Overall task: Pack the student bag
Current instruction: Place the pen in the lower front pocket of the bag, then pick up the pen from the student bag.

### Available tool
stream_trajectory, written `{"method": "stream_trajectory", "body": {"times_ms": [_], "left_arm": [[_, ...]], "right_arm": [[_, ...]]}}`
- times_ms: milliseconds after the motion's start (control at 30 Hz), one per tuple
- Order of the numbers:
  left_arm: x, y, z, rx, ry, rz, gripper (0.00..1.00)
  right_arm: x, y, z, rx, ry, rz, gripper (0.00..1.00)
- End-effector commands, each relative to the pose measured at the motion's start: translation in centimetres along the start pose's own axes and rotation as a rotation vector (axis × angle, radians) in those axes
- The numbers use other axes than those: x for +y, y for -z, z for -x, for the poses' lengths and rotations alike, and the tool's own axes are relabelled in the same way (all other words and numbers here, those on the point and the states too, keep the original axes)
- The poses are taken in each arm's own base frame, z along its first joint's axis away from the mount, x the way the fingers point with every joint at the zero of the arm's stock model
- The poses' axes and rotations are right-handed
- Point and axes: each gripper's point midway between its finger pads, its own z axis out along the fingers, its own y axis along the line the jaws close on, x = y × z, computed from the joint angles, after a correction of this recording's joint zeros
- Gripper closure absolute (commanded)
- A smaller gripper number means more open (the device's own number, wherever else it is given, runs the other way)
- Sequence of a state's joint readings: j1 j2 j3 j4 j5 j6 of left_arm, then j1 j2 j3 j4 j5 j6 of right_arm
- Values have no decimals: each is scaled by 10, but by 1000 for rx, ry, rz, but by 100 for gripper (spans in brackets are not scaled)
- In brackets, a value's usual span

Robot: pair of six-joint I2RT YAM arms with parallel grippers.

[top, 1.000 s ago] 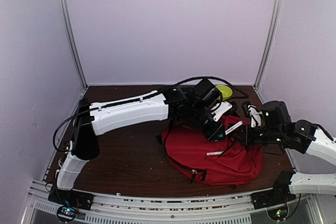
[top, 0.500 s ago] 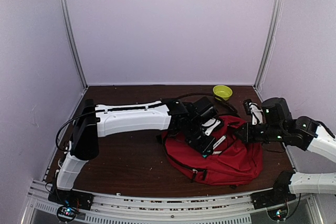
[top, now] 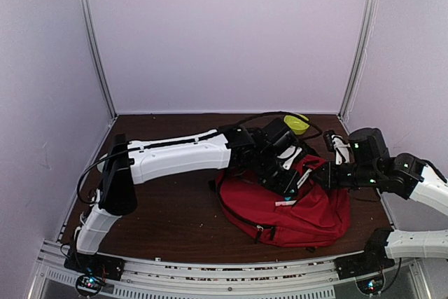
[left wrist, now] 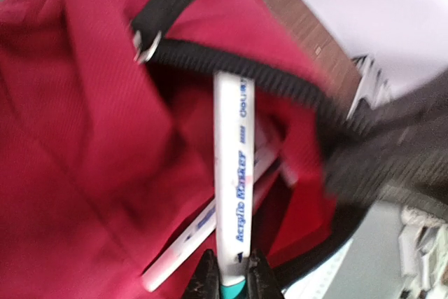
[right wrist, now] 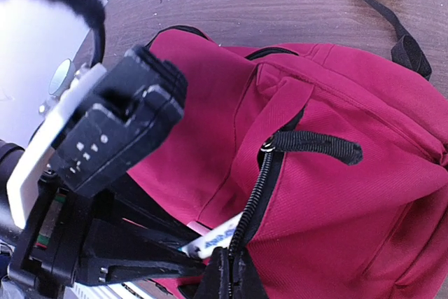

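— What's different from half a second back?

— My left wrist has swung a little back toward the far edge of the backpack (top: 308, 218). My cable (top: 280, 113) now crosses the yellow bowl (top: 299, 125), which was in clear view then. The backpack and my right arm have stayed where they were.

— Where is the backpack, and how does it lie?

— It lies flat on the counter (top: 175, 201), on the right half, just in front of my right arm. Its long axis runs left to right, slanting a little nearer toward the right. The mouth is on the far side, right of the middle, and it is lifted.

— And your fingers?

— My left fingers (top: 291, 180) are clenched on the teal end of a white marker (left wrist: 233, 173). The marker points straight away from them, its far tip at the black zipper edge (left wrist: 280, 82). My right fingers (right wrist: 227, 278) are pinched tight on that same zipper edge. A second white pen (left wrist: 183, 243) lies slantwise under the marker, against the red cloth.
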State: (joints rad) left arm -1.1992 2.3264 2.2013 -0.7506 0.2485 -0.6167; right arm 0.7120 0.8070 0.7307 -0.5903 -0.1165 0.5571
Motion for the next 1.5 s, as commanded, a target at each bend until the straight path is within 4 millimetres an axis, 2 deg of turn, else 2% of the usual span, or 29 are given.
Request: {"method": "stream_trajectory", "body": {"times_ms": [0,167,300,400,467,567,667,900,1033,1133,1300,1367,1467], "left_arm": [[-22,-18,24,-90,78,-116,100],[-39,-33,40,-134,116,-232,100],[-48,-44,43,-136,106,-314,96],[-58,-45,40,-128,99,-381,83],[-64,-43,37,-118,77,-413,71],[-72,-27,33,-141,14,-432,48],[-75,-9,29,-174,-38,-430,38],[-76,35,25,-198,-187,-357,37],[-64,47,12,-162,-338,-260,40],[-37,48,-4,-106,-502,-117,46],[21,36,-48,93,-675,80,54],[28,33,-59,131,-703,77,56],[23,24,-68,132,-742,11,61]], "right_arm": [[23,9,21,-71,-6,97,100],[24,6,15,-62,-15,119,100],[23,10,12,-72,-25,131,100],[21,14,10,-81,-29,134,100],[18,16,9,-87,-28,127,100],[12,17,5,-85,-27,105,100],[9,17,1,-80,-30,98,100],[3,15,-6,-67,-34,85,100],[1,12,-11,-57,-38,79,100],[0,12,-12,-53,-37,76,100],[-1,12,-13,-49,-38,73,100],[-1,12,-13,-48,-38,73,100],[-1,9,-14,-48,-43,73,100]]}}
